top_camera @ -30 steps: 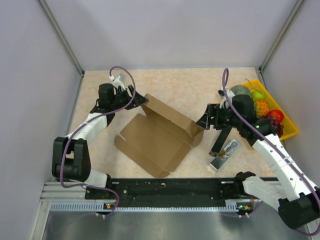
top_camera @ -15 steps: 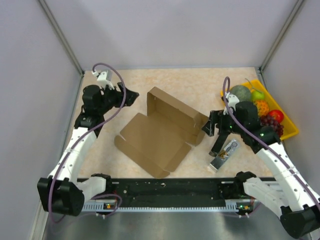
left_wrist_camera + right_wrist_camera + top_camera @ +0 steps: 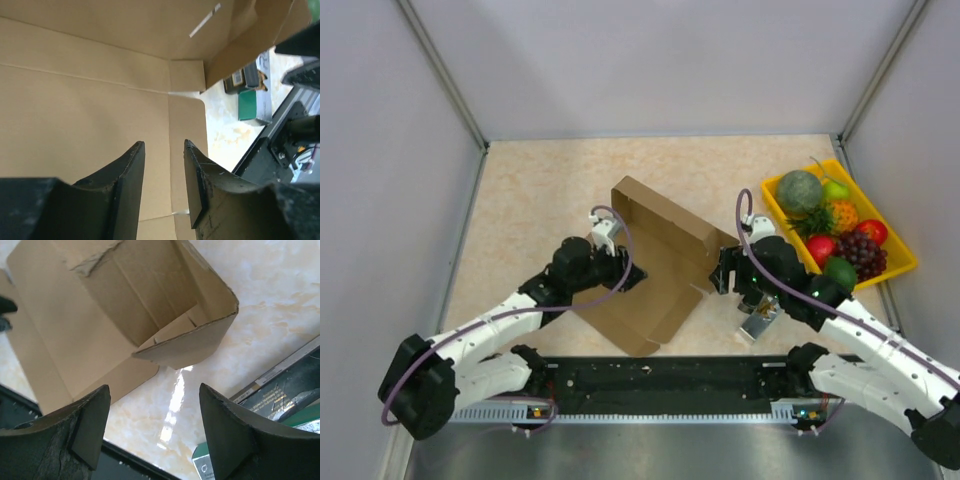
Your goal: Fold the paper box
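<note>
We see the marbled table (image 3: 520, 190) with the paper box (image 3: 665, 290) lying mid-table, between the two arms. It is half formed. The far wall (image 3: 670, 215) stands up and the near panel lies flat toward the arm bases. The yellow fruit tray (image 3: 898, 262) sits at the far right, well apart from the box.

The left gripper (image 3: 163, 145) hovers well above the flat inner panel with its jaws a narrow gap apart and nothing between them. The tips do not touch the cardboard. The right gripper (image 3: 154, 390) is spread wide and empty, just beside the box's right end, where a loose end flap (image 3: 190, 345) curls outward.

We judge the step in hand to be raising and tucking that right end. To do it well:
- we press the left tips down on the floor panel near the crease, so the sheet does not slide
- we bring the right fingers in from outside, push the flap square along its crease and do not crush the corner
- we go slowly, since thin card buckles

A small green-and-silver tool (image 3: 760, 322) lies near the right arm, so we keep the sweep clear of it.
</note>
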Robot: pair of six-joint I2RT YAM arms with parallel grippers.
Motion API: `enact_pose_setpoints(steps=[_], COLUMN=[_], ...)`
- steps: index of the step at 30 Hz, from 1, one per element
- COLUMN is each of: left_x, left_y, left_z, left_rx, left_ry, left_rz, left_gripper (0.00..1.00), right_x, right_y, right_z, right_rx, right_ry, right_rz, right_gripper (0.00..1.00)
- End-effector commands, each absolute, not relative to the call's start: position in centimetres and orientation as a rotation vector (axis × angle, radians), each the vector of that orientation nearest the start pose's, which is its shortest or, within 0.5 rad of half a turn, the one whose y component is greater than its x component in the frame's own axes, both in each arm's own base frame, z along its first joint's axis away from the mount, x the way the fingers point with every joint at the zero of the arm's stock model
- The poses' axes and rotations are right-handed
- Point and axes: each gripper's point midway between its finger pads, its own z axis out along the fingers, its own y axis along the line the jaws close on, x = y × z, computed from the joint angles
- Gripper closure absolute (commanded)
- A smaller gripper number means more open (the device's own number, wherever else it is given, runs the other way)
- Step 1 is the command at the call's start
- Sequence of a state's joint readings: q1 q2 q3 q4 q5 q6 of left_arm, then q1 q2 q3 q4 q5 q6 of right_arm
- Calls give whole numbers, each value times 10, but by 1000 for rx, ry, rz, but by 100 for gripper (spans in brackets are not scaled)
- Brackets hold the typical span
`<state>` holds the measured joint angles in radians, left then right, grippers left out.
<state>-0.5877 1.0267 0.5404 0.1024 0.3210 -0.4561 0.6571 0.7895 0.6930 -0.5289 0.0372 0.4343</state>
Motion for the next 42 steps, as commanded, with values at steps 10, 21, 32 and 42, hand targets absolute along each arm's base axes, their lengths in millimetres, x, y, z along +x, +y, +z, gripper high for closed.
enact_pose_setpoints(steps=[10,21,32,42], left_x=[232,235,235,244], left_y=[-287,-279,-318,-325], left_z=[140,148,129,144], left_rx=[238,207,528,495], left_ry=[1992,1953,1874,1799], left_rz=[-923,-903,-857,-844], left_gripper=[58,58,51,53], right_x=[251,265,280,313], right_y=[171,159,178,180], right_z=[145,129,145,145], right_rx=[128,128,-137,-278], right_ry=[2090,2054,1917,1896], right_rz=[237,12,120,286], right_gripper=[40,75,100,94])
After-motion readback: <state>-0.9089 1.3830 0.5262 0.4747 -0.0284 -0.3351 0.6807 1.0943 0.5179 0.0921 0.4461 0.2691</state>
